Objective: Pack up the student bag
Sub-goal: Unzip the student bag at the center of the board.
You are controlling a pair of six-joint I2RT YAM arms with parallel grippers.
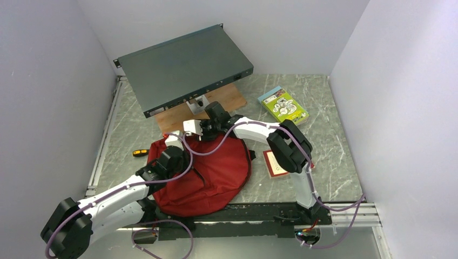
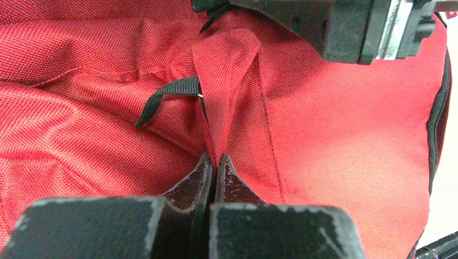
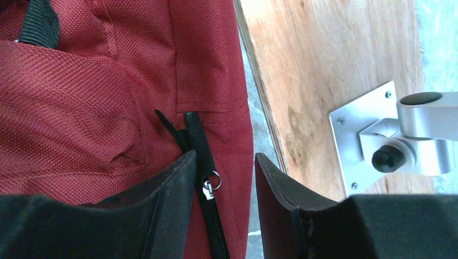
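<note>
A grey marbled desk (image 1: 335,162) sits boxed in by plain white walls (image 1: 48,81). Near its left edge lies a small screwdriver (image 1: 140,152) with a yellow and black handle, just beside the student bag (image 1: 216,178).

The student bag is a dark red fabric mound lying flat in the middle of the desk, close to the arms' bases. The left end effector (image 2: 215,161) is over the bag's left part. Its jaws are pressed together on a raised fold of the red cloth, which stands up as a ridge between them. A black webbing strap (image 2: 167,91) curls off that ridge.

At the far edge of the bag, the right end effector (image 3: 225,156) stands moderately apart and holds nothing. Its fingers (image 3: 173,183) straddle the black zipper (image 3: 197,135), and the small metal zipper pull (image 3: 210,186) lies in the gap, nearer the left finger.

Just beyond is a wooden board (image 3: 302,81) carrying a silver bracket (image 3: 372,140). A flat dark-grey rack unit (image 1: 183,67) rests tilted above it.

To the right of the bag lies a flat red-bordered item (image 1: 274,163), perhaps a thin book, partly hidden by the right arm. Farther back on the right, a green book (image 1: 283,106) lies well apart from the bag.
</note>
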